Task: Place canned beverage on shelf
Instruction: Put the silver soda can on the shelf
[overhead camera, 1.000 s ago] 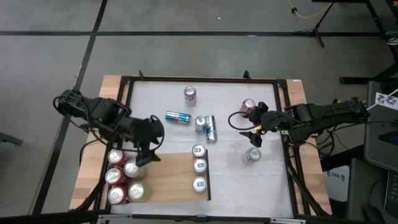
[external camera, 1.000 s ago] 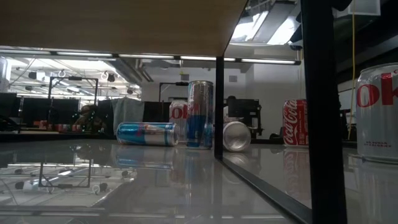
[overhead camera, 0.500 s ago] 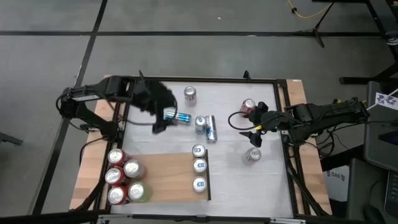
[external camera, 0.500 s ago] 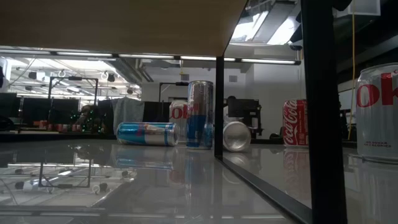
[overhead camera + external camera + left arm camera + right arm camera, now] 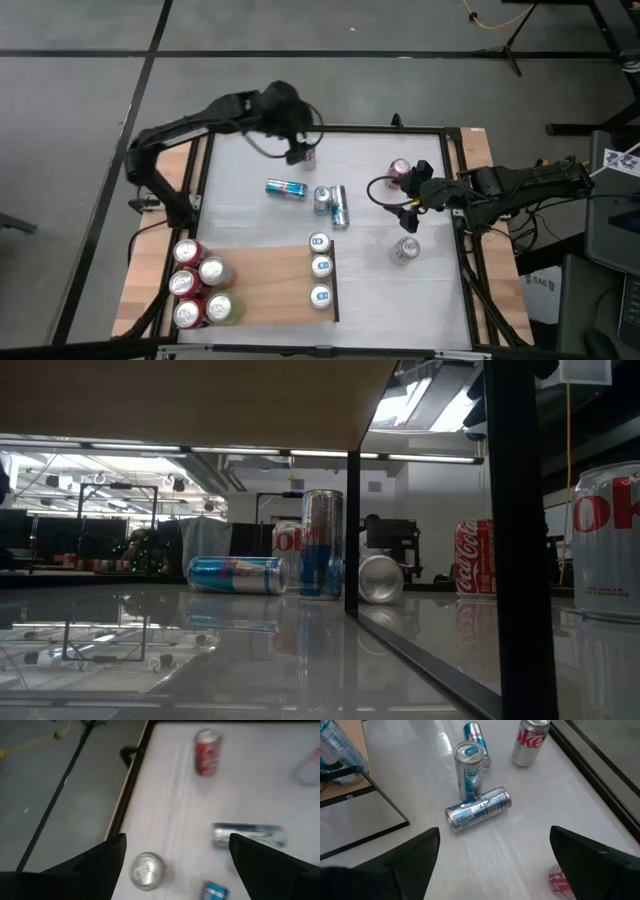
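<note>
Grey floor [image 5: 330, 30] crossed by dark seam lines, yellow cable [image 5: 490, 20] near a black stand base [image 5: 515, 45], ceiling strip lights [image 5: 250, 451], dim workstations beyond the table's far edge

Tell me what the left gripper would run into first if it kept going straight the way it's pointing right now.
Most likely the upright silver can at the table's far edge. The left gripper hangs open right above it, and the left wrist view shows the can top between its fingers. How far above is unclear.
</note>
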`<act>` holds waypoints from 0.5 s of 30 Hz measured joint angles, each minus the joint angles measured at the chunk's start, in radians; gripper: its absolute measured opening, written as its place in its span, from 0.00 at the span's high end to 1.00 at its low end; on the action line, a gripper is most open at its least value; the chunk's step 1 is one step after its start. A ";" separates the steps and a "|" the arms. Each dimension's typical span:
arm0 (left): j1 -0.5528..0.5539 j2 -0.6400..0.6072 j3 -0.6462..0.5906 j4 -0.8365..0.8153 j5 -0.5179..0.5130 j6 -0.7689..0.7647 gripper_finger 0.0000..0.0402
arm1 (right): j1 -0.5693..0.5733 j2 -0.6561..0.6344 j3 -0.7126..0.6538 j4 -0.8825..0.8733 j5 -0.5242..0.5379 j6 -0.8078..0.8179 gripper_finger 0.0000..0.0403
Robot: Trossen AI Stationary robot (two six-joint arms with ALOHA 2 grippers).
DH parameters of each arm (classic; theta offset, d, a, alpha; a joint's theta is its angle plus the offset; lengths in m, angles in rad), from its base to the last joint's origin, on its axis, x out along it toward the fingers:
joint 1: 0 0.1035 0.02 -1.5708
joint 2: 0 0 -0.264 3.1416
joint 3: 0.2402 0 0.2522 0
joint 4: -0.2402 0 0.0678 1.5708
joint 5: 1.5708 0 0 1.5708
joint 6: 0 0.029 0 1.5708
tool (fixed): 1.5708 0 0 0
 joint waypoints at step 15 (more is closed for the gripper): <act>0.143 0.263 0.000 0.039 0.099 -0.008 0.15 | 0.000 0.000 0.000 -0.001 0.000 -0.009 0.09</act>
